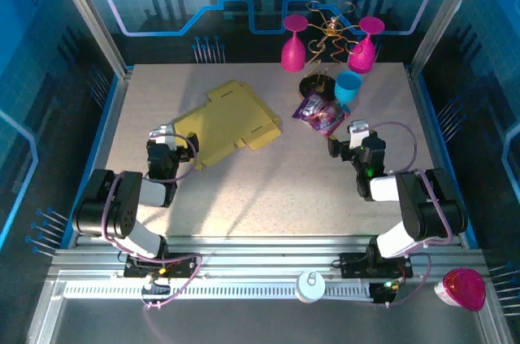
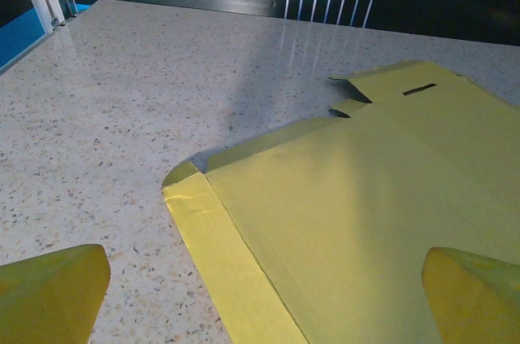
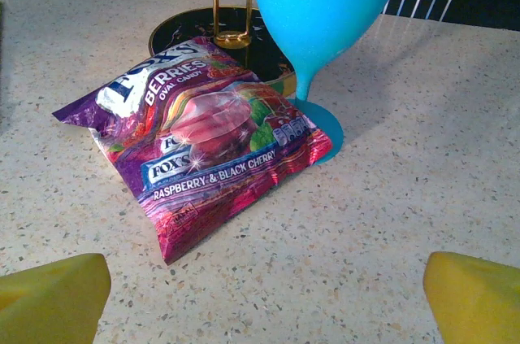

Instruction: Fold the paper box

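The left claw (image 1: 166, 136) stands wide open and holds nothing. In the left wrist view its two yellow fingertips (image 2: 50, 291) sit in the bottom corners, one over bare desk (image 1: 268, 189), the other over the paper box (image 2: 366, 198). Whether either touches what lies beneath it cannot be told. The paper box is a flat yellow die-cut sheet, lying unfolded on the desk just ahead of the left claw. It is left of centre and runs at a slant toward the far side. A narrow strip along its near-left edge is creased, and a flap at its far end carries a small slot.

The right claw (image 1: 358, 129) is also spread wide and empty, low over the right half of the desk, and the right wrist view shows bare speckled surface between its tips. Just ahead of it a crinkly purple snack packet (image 3: 211, 149) lies flat, to the right of the paper box with bare desk between them. A blue cup (image 3: 325, 2) stands upright beside the packet, its foot meeting the packet's far-right corner. Behind the packet sits a black round base (image 3: 175, 31) with a gold stem rising from it, and the packet's far edge overlaps it. At the desk's far edge two pink goblets (image 1: 293, 47) flank the gold wire stand
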Controlling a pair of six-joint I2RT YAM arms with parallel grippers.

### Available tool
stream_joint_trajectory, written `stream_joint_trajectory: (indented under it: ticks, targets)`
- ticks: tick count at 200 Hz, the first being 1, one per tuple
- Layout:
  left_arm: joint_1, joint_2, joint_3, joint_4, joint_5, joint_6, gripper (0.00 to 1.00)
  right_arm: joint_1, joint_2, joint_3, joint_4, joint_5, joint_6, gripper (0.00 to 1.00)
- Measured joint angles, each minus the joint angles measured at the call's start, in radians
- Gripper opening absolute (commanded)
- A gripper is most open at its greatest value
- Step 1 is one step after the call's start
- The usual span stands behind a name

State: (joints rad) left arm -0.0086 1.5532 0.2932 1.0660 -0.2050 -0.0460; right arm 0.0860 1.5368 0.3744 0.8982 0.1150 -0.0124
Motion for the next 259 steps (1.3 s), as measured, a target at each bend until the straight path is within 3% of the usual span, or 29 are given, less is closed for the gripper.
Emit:
stream_joint_trajectory:
  ticks: [143,161,178,209,231,243,254,259]
  targets:
    - [0.0,-0.001,0.007,-0.018,-0.012,0.0,0.99,0.0,0.0,-0.001,0.003,0.003,0.0,1.0]
    - [-0.02,-0.04,-0.01,-0.023,-0.058,0.006,0.99,0.002,-0.024,-0.039,0.043,0.061,0.009,1.0]
    - [-0.098,-0.144,-0.023,-0.064,-0.141,0.04,0.99,0.025,-0.115,-0.09,0.027,0.144,0.011,1.0]
    - [-0.203,-0.41,0.054,-0.301,-0.262,0.011,0.99,0.087,-0.375,-0.02,-0.144,0.271,0.021,1.0]
    - [-0.203,-0.485,0.335,-0.76,-0.34,-0.238,0.99,0.097,-0.474,0.235,-0.428,0.316,0.204,1.0]
    - [-0.156,-0.489,0.48,-0.94,-0.274,-0.381,0.99,0.079,-0.495,0.403,-0.602,0.299,0.364,1.0]
    - [-0.068,-0.486,0.534,-1.006,-0.138,-0.504,0.89,0.043,-0.505,0.491,-0.679,0.218,0.472,1.0]
    - [-0.019,-0.479,0.544,-1.034,-0.074,-0.56,0.84,0.025,-0.506,0.521,-0.715,0.179,0.513,0.96]
